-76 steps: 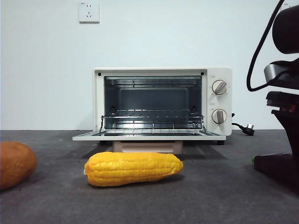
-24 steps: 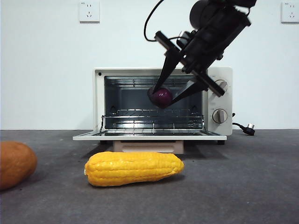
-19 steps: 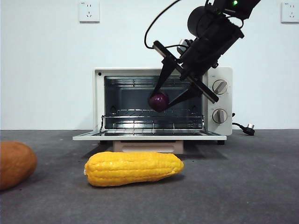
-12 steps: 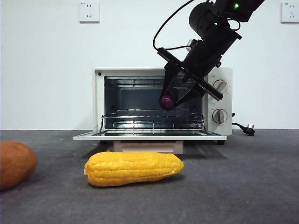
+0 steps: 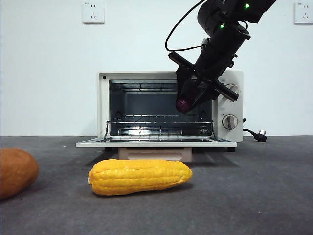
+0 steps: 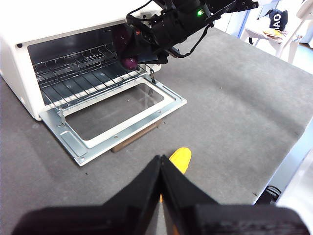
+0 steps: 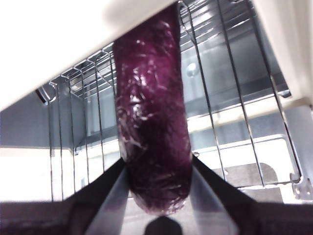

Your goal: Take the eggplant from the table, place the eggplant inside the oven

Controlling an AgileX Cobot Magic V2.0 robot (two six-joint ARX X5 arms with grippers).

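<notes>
Eggplant: off the table and up in the air, pinched at its near end, hanging at the right side of the oven mouth, above the rack.
Right gripper: coming in from the upper right, both jaws clamped on the eggplant's flanks; in the right wrist view the purple body runs straight out from between them.
Long axis: here's the one that matters. It points away from the wrist and into the cavity, far tip already under the oven's top edge, so it lies in line with the way in rather than across the opening.
Oven: door dropped flat, wire rack bare, nothing blocking the entry.
Clearance: the eggplant sits near the right-hand wall of the opening. Tight on that side, I'd say, roomy on the left.
Left gripper: well back and high over the table, jaws pressed together on nothing, waiting. The right arm is plainly the nearer one.
Step in hand: my read is the carry is done and the insertion is under way; the drop onto the rack is not yet made.
Next move, as I judge it: let go now, releasing it onto the wires.
Bystanders: corn lying in front of the door, orange vegetable far to the side, both clear of the action.
</notes>
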